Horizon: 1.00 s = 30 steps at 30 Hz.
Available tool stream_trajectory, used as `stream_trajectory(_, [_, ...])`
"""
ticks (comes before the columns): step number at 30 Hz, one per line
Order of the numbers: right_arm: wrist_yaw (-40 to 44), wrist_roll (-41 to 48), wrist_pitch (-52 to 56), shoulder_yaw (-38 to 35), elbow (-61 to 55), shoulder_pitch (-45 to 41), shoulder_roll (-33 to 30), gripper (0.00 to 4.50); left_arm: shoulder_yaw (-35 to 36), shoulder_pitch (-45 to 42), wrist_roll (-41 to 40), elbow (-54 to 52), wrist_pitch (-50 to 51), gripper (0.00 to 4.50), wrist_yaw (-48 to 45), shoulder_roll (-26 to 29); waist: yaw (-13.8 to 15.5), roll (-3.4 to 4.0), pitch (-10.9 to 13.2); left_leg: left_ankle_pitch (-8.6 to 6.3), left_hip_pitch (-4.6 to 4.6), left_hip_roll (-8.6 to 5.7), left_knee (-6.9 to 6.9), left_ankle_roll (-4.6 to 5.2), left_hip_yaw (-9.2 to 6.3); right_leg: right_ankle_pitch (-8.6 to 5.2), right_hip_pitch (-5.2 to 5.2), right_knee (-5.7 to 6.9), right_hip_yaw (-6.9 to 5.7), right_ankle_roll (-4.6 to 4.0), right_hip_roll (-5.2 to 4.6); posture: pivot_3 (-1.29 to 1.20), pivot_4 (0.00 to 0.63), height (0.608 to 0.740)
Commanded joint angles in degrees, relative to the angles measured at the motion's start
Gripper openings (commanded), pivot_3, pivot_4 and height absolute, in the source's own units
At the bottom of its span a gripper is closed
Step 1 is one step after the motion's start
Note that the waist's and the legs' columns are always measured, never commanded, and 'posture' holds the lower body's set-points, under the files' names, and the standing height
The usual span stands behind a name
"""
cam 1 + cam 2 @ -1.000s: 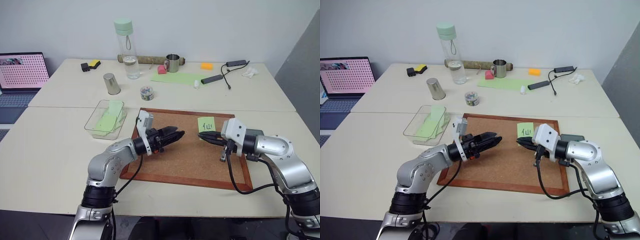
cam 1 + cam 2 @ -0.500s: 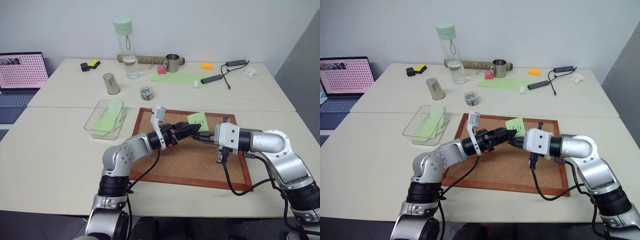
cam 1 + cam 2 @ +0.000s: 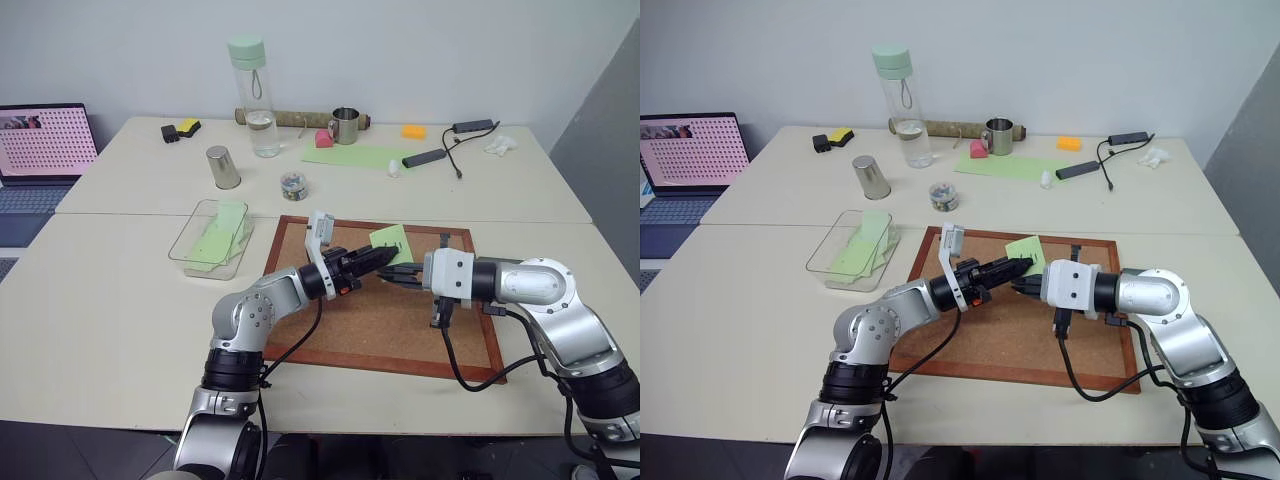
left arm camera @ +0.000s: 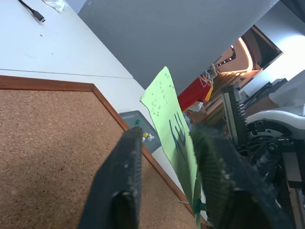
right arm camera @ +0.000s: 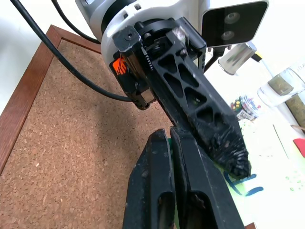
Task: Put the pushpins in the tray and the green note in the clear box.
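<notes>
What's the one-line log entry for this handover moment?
stage: note handover | right gripper: shut on green note | left gripper: closing on note | clear box: awaiting note

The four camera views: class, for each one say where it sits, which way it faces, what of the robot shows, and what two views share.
Left eye view: on the head, looking forward and down at the cork board; both arms show.
Right eye view: beside it, same scene.
Left wrist view: along the left hand, its fingers around the green note, the tray beyond.
Right wrist view: along the right hand, shut on the note's edge, facing the left hand.
Shared: both wrist views show the note.
</notes>
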Motion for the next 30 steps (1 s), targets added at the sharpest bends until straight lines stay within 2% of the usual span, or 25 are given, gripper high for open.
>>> stream_trajectory(1, [-0.10, -0.11, -1.98, -0.23, -1.57, -1.19, 0.22, 0.00, -0.32, -0.58, -0.95, -1.56, -0.80, 0.63, -1.28, -0.10, 0.00, 0.00, 0.00, 0.00, -0.02, 0.00, 0.00, 0.00, -0.01, 0.00, 0.00, -0.03, -0.01, 0.01, 0.00, 0.00, 0.150, 0.740])
stream_trajectory(4, [-0.18, -0.37, -2.66, -0.16, -1.26, -1.22, 0.38, 0.00, -0.40, -0.42, -1.22, -1.80, -0.52, 0.04, -1.78, 0.11, 0.00, 0.00, 0.00, 0.00, -0.06, 0.00, 0.00, 0.00, -0.02, 0.03, 0.00, -0.11, -0.02, 0.04, 0.00, 0.00, 0.150, 0.740])
stream_trajectory(5, [-0.22, -0.40, -2.79, -0.17, -1.23, -1.23, 0.41, 0.00, -0.40, -0.37, -1.27, -1.84, -0.44, 0.02, -1.85, 0.15, 0.00, 0.00, 0.00, 0.00, -0.07, 0.00, 0.00, 0.00, -0.03, 0.04, 0.00, -0.13, -0.03, 0.04, 0.00, 0.00, 0.150, 0.740])
stream_trajectory(13, [-1.01, 0.13, -2.93, -1.30, -2.01, -1.27, 0.78, 0.00, -1.89, 0.64, 2.15, 0.47, -3.01, 0.02, -1.81, 0.94, 0.01, 0.00, 0.00, 0.00, -0.10, 0.00, 0.00, 0.00, -0.06, 0.05, -0.01, -0.18, -0.04, 0.05, 0.00, 0.00, 0.150, 0.740])
stream_trajectory(21, [-3.09, 6.26, 3.89, -7.23, -9.09, 1.21, -0.17, 0.00, -3.28, 0.77, 6.44, 4.20, -7.16, 0.02, -0.64, 0.11, 0.14, 0.01, 0.00, 0.00, -0.17, 0.00, 0.00, 0.00, -0.12, 0.05, -0.02, -0.21, -0.09, 0.05, 0.00, 0.00, 0.150, 0.740])
stream_trajectory(26, [-6.69, 9.20, 12.35, -14.95, -11.76, 7.15, -2.25, 0.00, -3.31, 1.09, 6.49, 2.26, -7.44, 0.02, -0.85, 0.53, 0.48, 0.01, 0.00, -0.01, -0.24, 0.00, 0.00, 0.01, -0.16, 0.05, -0.03, -0.25, -0.13, 0.05, -0.01, 0.00, 0.150, 0.740])
stream_trajectory(30, [-13.29, 5.35, 17.23, -21.70, -6.59, 13.02, -3.86, 0.00, -3.95, 2.54, 5.50, -3.90, -6.37, 0.02, -2.05, 2.76, 0.92, 0.01, 0.00, -0.01, -0.33, 0.00, 0.02, 0.02, -0.19, 0.06, -0.08, -0.26, -0.15, 0.05, -0.02, 0.00, 0.150, 0.740])
